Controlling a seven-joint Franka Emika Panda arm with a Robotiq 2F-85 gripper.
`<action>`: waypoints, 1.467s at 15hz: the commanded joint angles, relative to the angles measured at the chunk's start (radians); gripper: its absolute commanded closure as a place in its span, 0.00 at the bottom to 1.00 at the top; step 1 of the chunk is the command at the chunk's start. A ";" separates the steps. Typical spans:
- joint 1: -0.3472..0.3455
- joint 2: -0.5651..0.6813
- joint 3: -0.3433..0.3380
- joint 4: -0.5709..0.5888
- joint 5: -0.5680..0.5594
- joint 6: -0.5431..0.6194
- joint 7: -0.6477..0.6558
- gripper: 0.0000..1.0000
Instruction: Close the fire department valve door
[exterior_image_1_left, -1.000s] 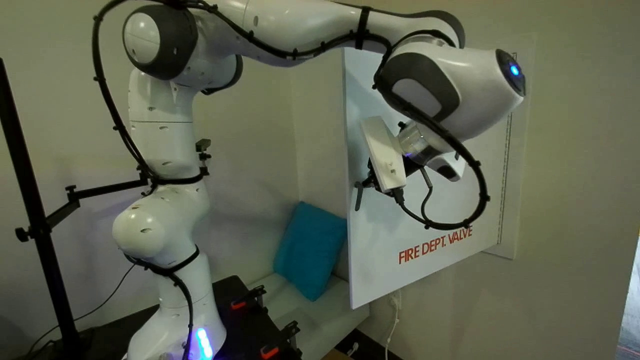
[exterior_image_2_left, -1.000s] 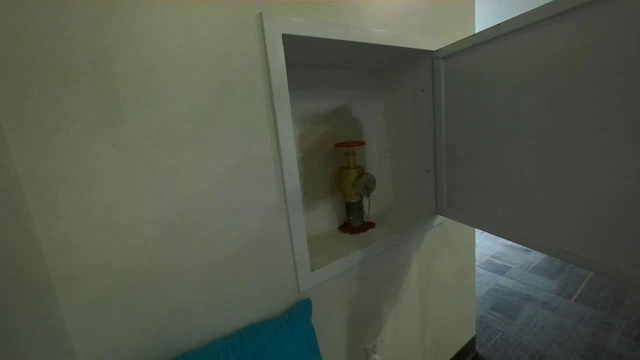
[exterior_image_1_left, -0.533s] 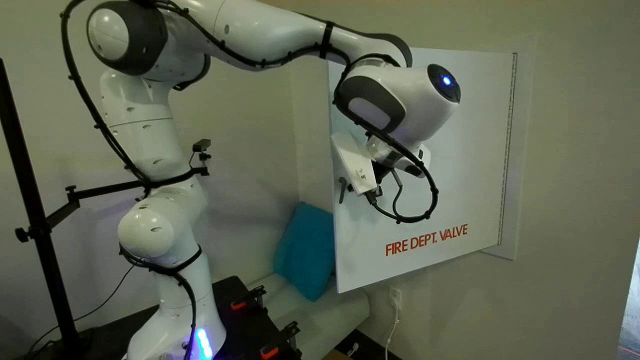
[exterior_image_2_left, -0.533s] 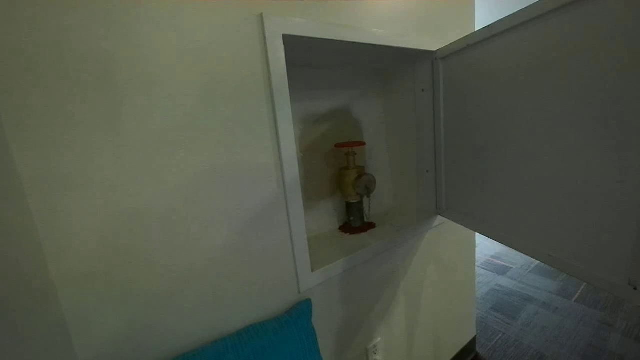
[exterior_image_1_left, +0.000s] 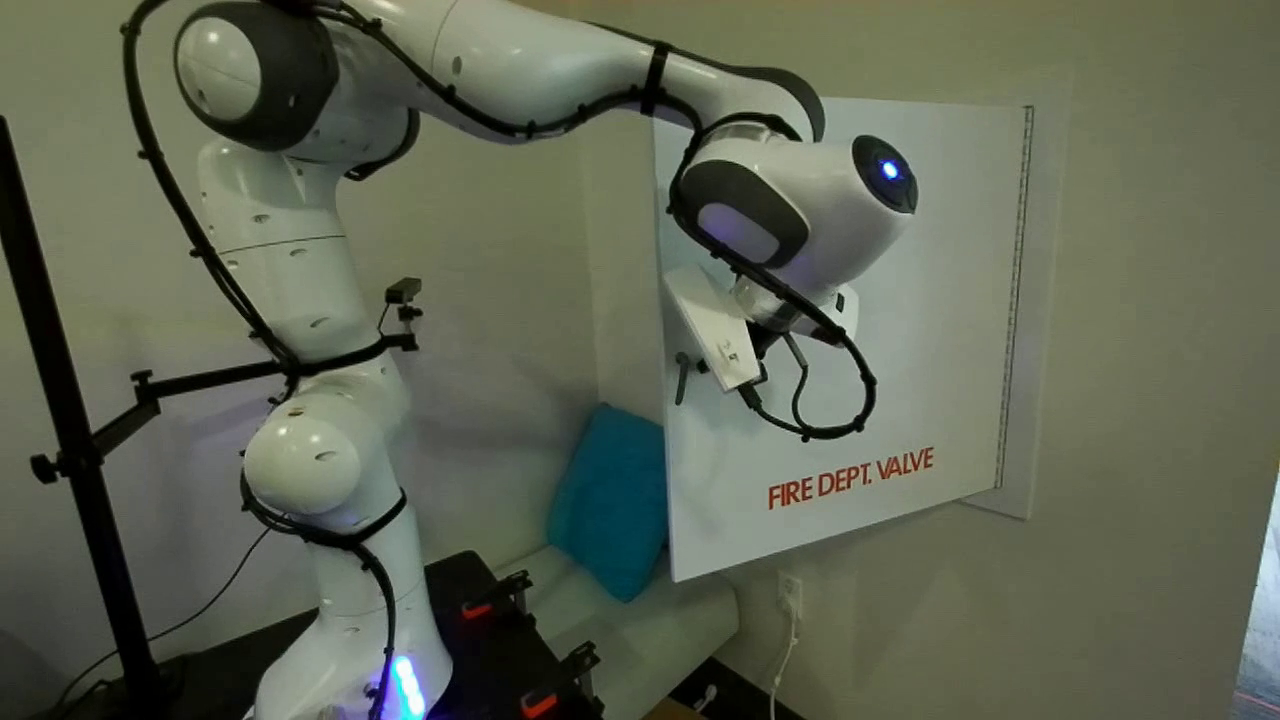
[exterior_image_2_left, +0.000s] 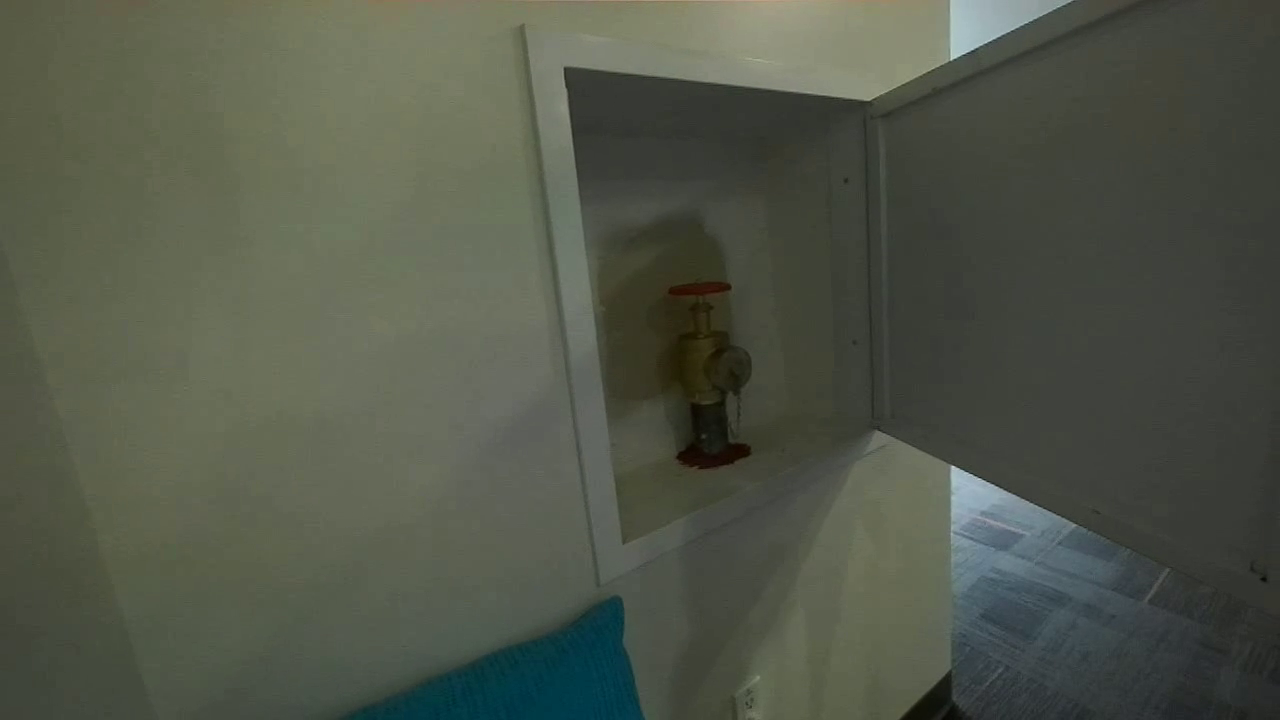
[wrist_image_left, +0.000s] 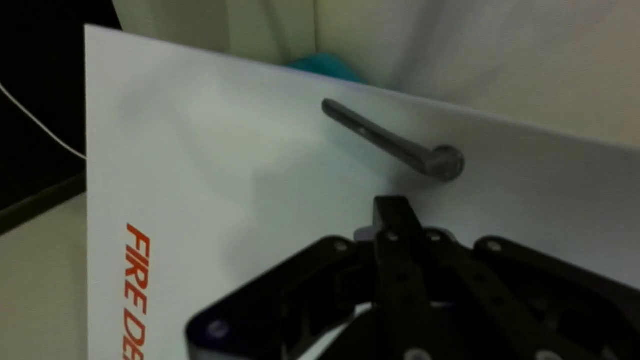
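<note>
The fire department valve door (exterior_image_1_left: 940, 300) is a large flat white panel with red lettering, standing open on its hinges. Its grey inner side (exterior_image_2_left: 1080, 290) shows in an exterior view, swung away from the cabinet frame (exterior_image_2_left: 575, 330). The dark latch handle (exterior_image_1_left: 682, 378) sits near the free edge and also shows in the wrist view (wrist_image_left: 385, 141). My gripper (exterior_image_1_left: 704, 367) is at the door's outer face, beside the handle on the hinge side. In the wrist view my gripper (wrist_image_left: 392, 202) is shut and holds nothing. Whether its tips touch the panel is hard to tell.
A red-topped brass valve (exterior_image_2_left: 703, 365) stands inside the cabinet. A blue cushion (exterior_image_1_left: 608, 505) leans on a pale bench (exterior_image_1_left: 640, 625) below and behind the door's free edge. A wall outlet (exterior_image_1_left: 790, 592) with a white cord is under the door. A black stand (exterior_image_1_left: 75, 450) is beside the arm.
The arm and gripper have moved left in an exterior view, and the door has swung somewhat toward its frame. Most motion came in the first half second; since then almost none.
</note>
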 joint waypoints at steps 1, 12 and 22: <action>0.075 0.002 -0.003 0.011 0.091 0.023 -0.096 1.00; 0.304 0.027 0.191 0.042 0.214 0.362 -0.312 1.00; 0.442 0.083 0.314 0.076 0.304 0.874 -0.544 1.00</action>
